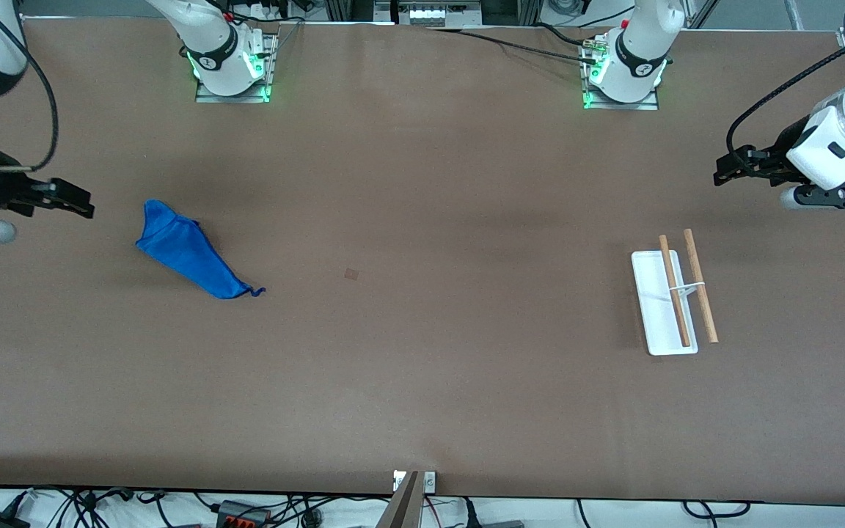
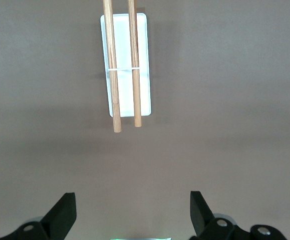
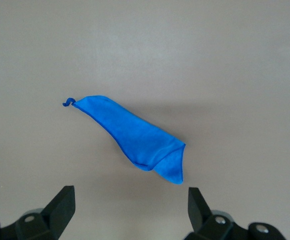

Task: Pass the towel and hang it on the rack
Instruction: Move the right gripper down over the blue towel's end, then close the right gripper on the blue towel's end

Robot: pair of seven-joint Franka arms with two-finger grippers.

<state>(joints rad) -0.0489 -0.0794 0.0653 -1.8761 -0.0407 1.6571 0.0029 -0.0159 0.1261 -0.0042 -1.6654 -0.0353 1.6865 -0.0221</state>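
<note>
Both hands are spread wide and empty: right hand (image 1: 81,202) hangs over the desk (image 1: 422,381) by the crumpled towel (image 1: 191,253). Left hand (image 1: 723,170) hovers near the rack (image 1: 664,323), towel and rack well apart.

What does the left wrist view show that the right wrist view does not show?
Only the left wrist view shows the rack, with its two wooden rods over the white base, and the open left tool. Only the right wrist view shows the towel, lying crumpled with its loop tag at one end, and the open right tool. Both show the brown table, and neither tool holds anything.
</note>
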